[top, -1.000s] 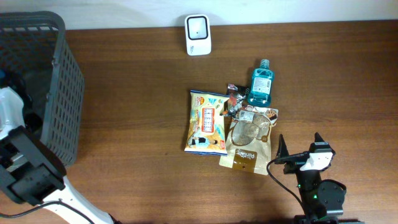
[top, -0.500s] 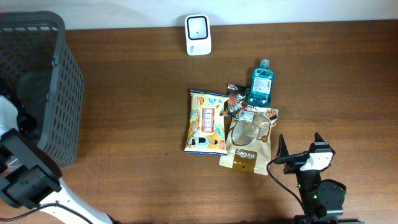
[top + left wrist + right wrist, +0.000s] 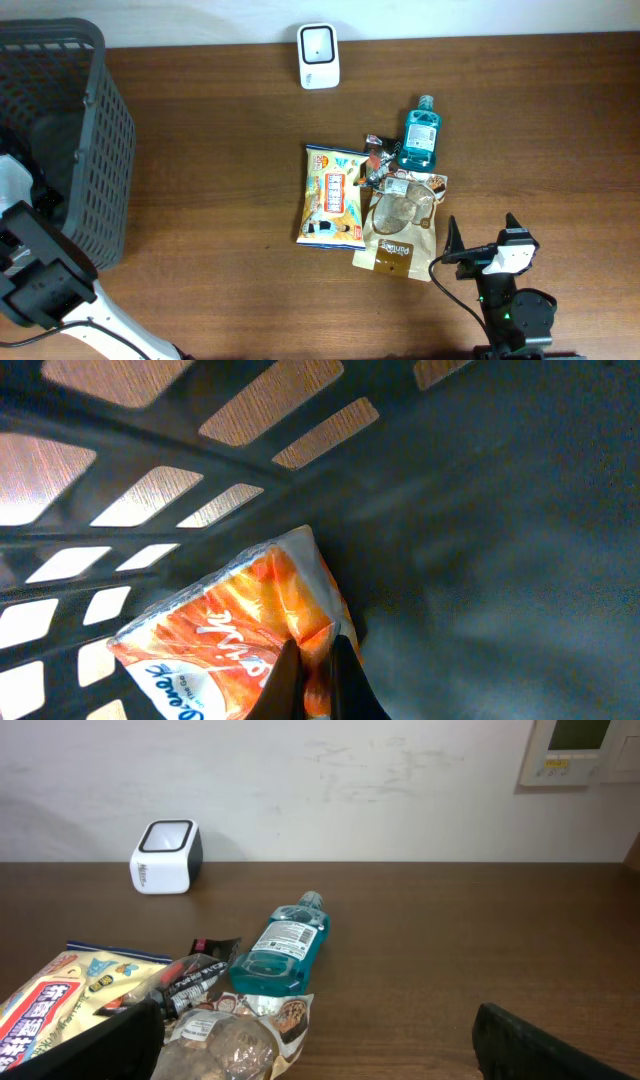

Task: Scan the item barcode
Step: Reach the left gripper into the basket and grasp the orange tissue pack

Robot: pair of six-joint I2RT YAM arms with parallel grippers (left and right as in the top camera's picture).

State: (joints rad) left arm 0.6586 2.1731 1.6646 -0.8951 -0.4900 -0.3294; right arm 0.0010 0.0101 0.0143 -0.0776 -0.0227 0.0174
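Left claw (image 3: 316, 672) sits at the bottom centre of its wrist view, both fingers pressed together and clamped on the lower edge of an orange packet (image 3: 230, 630). That packet lies inside the basket (image 3: 500, 510), printed face toward the camera, its far end close to the slotted wall at the left of the frame. Wood shows through the slots toward the top. The dark basket floor fills the right half.

Right claw (image 3: 315, 1025) hangs with its fingers spread wide apart, one at each lower corner of its wrist view, holding nothing. Just beyond them, at lower left, lies a brown pouch (image 3: 235, 1040). A snack bag (image 3: 60, 995) lies beside it at the left edge, with a small dark wrapper (image 3: 195, 975) between the two. A blue bottle (image 3: 280, 952) lies on its side past the pouch, its base at the pouch's top edge and its cap pointing up-frame. Farther back, at upper left, the white scanner (image 3: 165, 842) stands on the table (image 3: 450, 940) near the wall (image 3: 350, 790).

From overhead the basket is at the far left and the scanner at top centre, well apart from it. The loose items cluster right of centre, just left of the right claw.
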